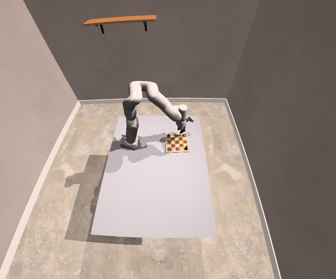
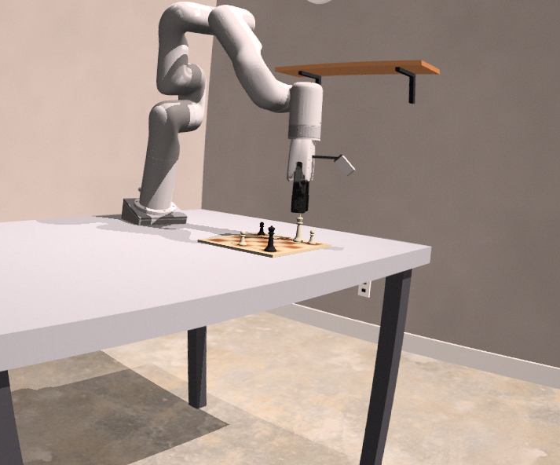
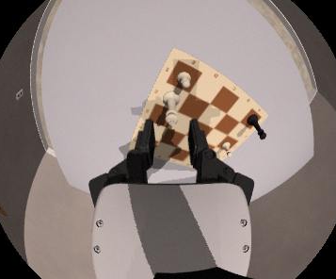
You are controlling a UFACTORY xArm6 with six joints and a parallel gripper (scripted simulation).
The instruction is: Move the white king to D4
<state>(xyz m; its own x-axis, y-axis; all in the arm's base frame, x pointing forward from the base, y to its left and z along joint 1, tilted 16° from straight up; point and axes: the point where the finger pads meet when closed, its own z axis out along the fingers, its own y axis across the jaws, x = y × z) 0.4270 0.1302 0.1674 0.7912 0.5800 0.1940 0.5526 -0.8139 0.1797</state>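
The king (image 2: 298,229) stands upright on the board (image 2: 290,250), in the row at its far edge beside a white pawn (image 2: 312,236) (the square's letter and digit are too small to read). Directly above it, not touching, hangs the gripper (image 2: 299,210), pointing straight down; its jaws are partly open and hold nothing. In the wrist view the king (image 3: 170,105) shows between and beyond the two dark fingers. A black piece (image 2: 270,239) stands nearer the camera. The board lies on a table (image 2: 120,280).

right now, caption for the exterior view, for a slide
Open gripper poised just above the white king on the chessboard.
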